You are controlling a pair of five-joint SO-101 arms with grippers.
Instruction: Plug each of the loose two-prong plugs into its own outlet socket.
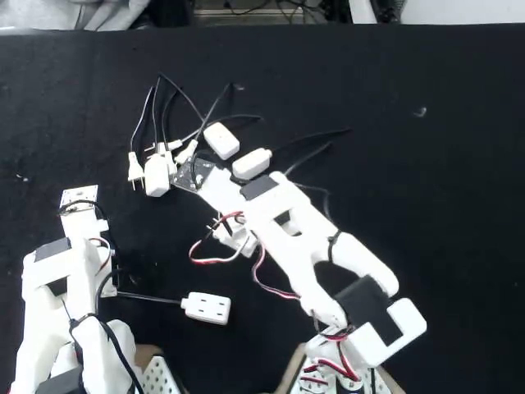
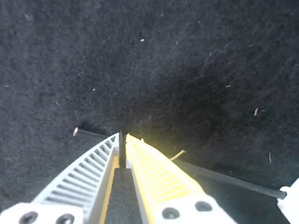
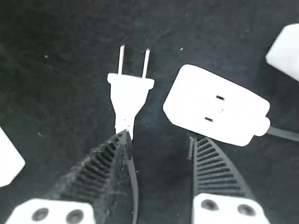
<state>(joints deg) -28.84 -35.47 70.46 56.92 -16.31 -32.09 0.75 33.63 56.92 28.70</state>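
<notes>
A white two-prong plug (image 3: 130,91) lies flat on the black cloth, prongs pointing away from my right gripper (image 3: 158,135). That gripper is open; its dark finger (image 3: 110,163) touches the plug's tail. Beside the plug lies a white outlet socket (image 3: 215,109) with its slots facing up. From above, the right gripper (image 1: 197,174) sits in a cluster of plugs (image 1: 156,176) and sockets (image 1: 221,139). My left gripper (image 2: 122,140) is shut on a thin black cable (image 2: 224,179). That cable leads to a three-outlet socket (image 1: 205,308).
Black cables (image 1: 176,98) fan out behind the cluster towards the table's far side. Red and white arm wires (image 1: 217,246) loop beside the right arm. Two more white blocks (image 3: 286,49) lie at the edges of the right wrist view. Bare black cloth (image 1: 410,123) covers the table's right edge.
</notes>
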